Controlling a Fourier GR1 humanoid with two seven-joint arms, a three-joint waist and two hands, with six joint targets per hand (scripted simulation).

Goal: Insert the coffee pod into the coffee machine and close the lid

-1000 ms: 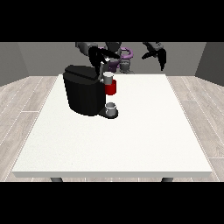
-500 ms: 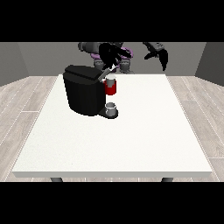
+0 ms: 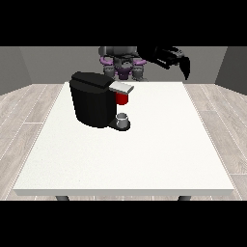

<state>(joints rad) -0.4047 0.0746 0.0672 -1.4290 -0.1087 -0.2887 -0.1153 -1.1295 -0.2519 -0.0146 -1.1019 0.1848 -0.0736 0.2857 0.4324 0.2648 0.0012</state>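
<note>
**A:** Coffee machine [image 3: 94, 99], black and boxy, sits on the white table [image 3: 144, 154], its grey lid [image 3: 121, 87] lying flat over a red thing at the machine [image 3: 122, 98].

**B:** Anything below the lid?

**A:** A small grey cup [image 3: 123, 118] on the machine's base. The pod itself I can't make out.

**B:** The hands?

**A:** Beyond the machine, the hand at the view's right [image 3: 172, 57] hangs raised, fingers curled downward, holding nothing. The other hand isn't visible. Pale wood floor surrounds the table.

The hand at the view's right [image 3: 172, 58] is held raised at the end of an arm stretched sideways from the body. Its fingers [image 3: 186, 69] are seen curved downward, empty. The other hand cannot be made out.
</note>
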